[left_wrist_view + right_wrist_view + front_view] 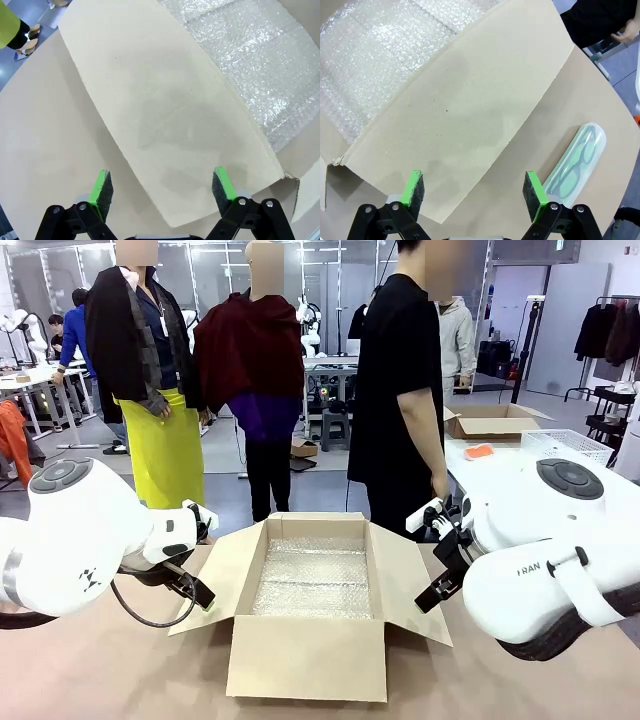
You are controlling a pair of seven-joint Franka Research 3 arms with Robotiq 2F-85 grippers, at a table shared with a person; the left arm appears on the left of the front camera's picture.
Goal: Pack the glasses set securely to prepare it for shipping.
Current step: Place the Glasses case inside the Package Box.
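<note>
A mint-green glasses case (pixel 576 161), pale and see-through with a pair of glasses inside, lies on the tan table beside the carton's right flap (pixel 470 115). My right gripper (pixel 472 187) hovers open over that flap's outer edge, the case just off its right finger. The left gripper (pixel 162 187) hangs open above the carton's left flap (pixel 165 110). In the front view both grippers, left (pixel 192 588) and right (pixel 440 585), flank the open brown carton (pixel 308 655), which is lined with bubble wrap (pixel 315 578).
A person in black (pixel 400 390) stands at the far side of the table, one hand (pixel 440 490) hanging near the carton's right back corner. A second table at the right holds another carton (pixel 495 422), a white basket (pixel 565 445) and an orange item (pixel 480 452).
</note>
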